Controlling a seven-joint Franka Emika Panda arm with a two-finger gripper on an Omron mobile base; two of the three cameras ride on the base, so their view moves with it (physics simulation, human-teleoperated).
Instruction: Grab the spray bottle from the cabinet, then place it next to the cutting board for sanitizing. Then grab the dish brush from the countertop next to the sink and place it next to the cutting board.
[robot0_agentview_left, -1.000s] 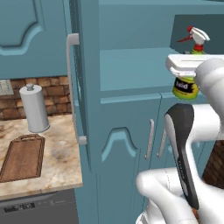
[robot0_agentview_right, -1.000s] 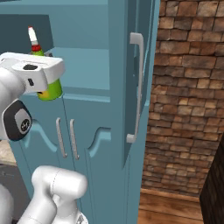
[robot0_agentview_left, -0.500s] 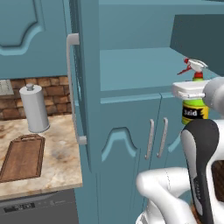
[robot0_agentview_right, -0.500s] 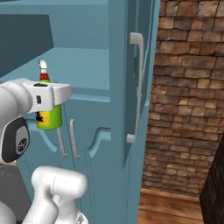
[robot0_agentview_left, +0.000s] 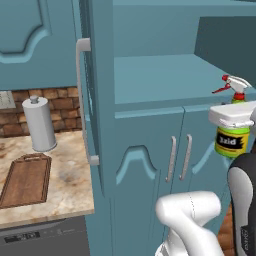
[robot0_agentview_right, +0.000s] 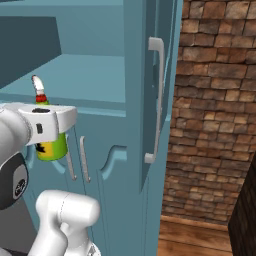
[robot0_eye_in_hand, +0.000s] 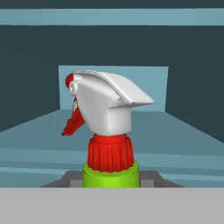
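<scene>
The spray bottle (robot0_agentview_left: 229, 142) is green with a yellow label and a red-and-white trigger nozzle. It hangs upright in the air in front of the tall teal cabinet's open shelf (robot0_agentview_left: 160, 75), level with the top of the lower doors. My gripper (robot0_agentview_left: 233, 118) is shut on its neck and upper body. From the right base the bottle (robot0_agentview_right: 51, 148) shows under the white hand (robot0_agentview_right: 47, 125). The hand view looks past the nozzle (robot0_eye_in_hand: 107, 111) into the cabinet's shelf space. The dark brown cutting board (robot0_agentview_left: 25, 180) lies on the beige countertop (robot0_agentview_left: 67, 167) to the far left.
A paper-towel roll (robot0_agentview_left: 39, 124) stands behind the board. The cabinet's open door with its pale bar handle (robot0_agentview_left: 83, 100) stands between the countertop and the shelf. The other open door (robot0_agentview_right: 156, 95) swings out on the right, beside a brick wall (robot0_agentview_right: 215, 100).
The gripper has carried the spray bottle down and out from the shelf space, from above shelf level to in front of the lower doors. The base has not moved.
</scene>
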